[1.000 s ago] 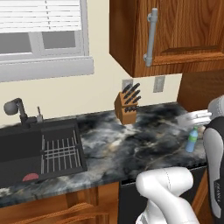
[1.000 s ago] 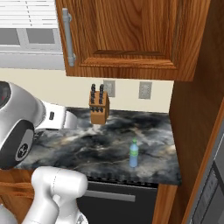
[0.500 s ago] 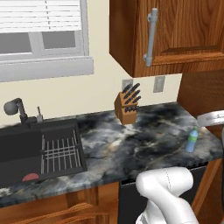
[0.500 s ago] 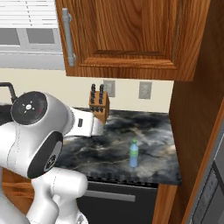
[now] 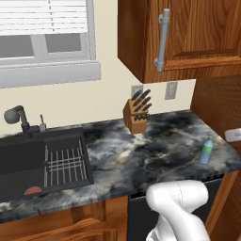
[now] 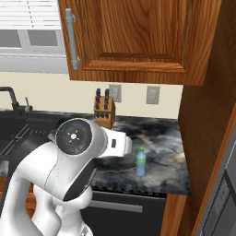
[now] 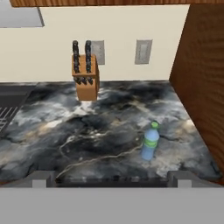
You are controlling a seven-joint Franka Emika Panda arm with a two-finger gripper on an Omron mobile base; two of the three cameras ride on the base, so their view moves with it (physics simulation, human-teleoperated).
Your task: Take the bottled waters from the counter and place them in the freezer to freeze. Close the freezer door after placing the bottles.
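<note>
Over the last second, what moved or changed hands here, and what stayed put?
The arm swung: its big joint moved rightward across the right base view and cleared the right edge of the left base view. Nothing was grasped or released. The blue-green bottle stands upright on the counter as before; the knife block is unmoved.

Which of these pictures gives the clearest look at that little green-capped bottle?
The hand view: the bottle stands upright, whole and largest there. The left base view shows it small near the right edge; the right base view shows it whole beside the arm.
</note>
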